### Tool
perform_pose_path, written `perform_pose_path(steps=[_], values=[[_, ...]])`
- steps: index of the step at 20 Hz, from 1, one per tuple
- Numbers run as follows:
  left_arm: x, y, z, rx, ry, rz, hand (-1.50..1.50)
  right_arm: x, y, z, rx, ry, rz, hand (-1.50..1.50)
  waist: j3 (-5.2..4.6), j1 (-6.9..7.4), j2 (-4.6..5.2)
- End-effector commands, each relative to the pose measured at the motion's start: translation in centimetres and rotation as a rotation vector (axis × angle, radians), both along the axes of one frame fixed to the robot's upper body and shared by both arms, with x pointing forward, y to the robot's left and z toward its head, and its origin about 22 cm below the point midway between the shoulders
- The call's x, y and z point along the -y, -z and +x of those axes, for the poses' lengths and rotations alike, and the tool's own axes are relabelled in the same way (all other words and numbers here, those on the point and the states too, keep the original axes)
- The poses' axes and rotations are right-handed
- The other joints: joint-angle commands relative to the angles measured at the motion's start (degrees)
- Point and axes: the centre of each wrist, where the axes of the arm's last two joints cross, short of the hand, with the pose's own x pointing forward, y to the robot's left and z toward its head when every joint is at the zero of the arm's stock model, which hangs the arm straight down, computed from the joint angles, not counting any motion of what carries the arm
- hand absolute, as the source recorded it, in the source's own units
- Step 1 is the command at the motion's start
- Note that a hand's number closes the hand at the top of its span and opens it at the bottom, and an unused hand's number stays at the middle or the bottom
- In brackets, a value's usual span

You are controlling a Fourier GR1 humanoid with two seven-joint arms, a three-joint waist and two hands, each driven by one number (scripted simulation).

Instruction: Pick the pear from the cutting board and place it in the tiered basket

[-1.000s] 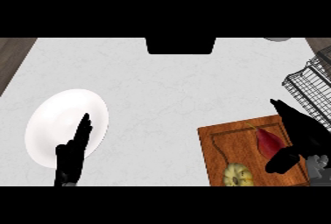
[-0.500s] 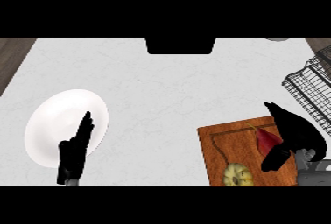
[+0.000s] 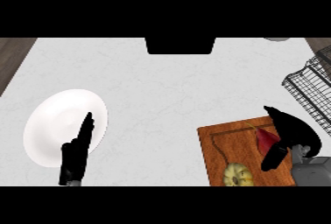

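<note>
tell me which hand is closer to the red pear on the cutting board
Right. The right hand sits over the cutting board, right against the red pear. The left hand rests far across the counter, over the white plate.

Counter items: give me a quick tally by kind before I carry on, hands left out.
Plates: 1, white plate
Cutting boards: 1, wooden cutting board
Red produce: 1, red item on the board, next to the right robot hand
Yellow produce: 1, yellow round item on the board
Wire baskets: 1, tiered basket
Black objects: 1, at the far edge
Grey round items: 1, at the far right
Total: 7
</note>
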Motion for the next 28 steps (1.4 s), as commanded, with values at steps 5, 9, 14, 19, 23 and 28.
perform_pose_path(steps=[5,9,14,19,23,28], values=[[-0.7,0.4,-1.7,-0.049,-0.004,0.001,0.0,-1.6,2.7,0.6,-0.059,0.021,0.01,-1.5,-0.18,0.2,0.16],[-1.5,0.2,0.2,-0.039,-0.013,-0.011,0.0,1.6,3.6,-0.4,-0.076,0.018,0.003,-1.5,-0.19,-0.08,0.18],[0.3,0.3,0.0,-0.04,0.0,-0.006,0.0,-0.9,4.4,1.2,-0.037,-0.022,0.004,1.5,-0.18,0.05,0.19],[-0.4,1.0,-0.2,-0.037,-0.015,0.008,0.0,1.4,5.4,1.9,-0.009,-0.119,-0.03,1.5,-0.18,0.23,0.28],[-1.1,1.4,0.2,-0.04,-0.016,-0.007,0.0,1.1,4.5,0.4,0.106,-0.17,-0.089,1.5,-0.2,-0.18,0.18],[-0.3,-0.2,-0.4,-0.036,-0.024,-0.008,0.0,4.9,3.2,-1.8,0.236,0.099,-0.064,1.5,-0.18,-1.51,-0.24]])
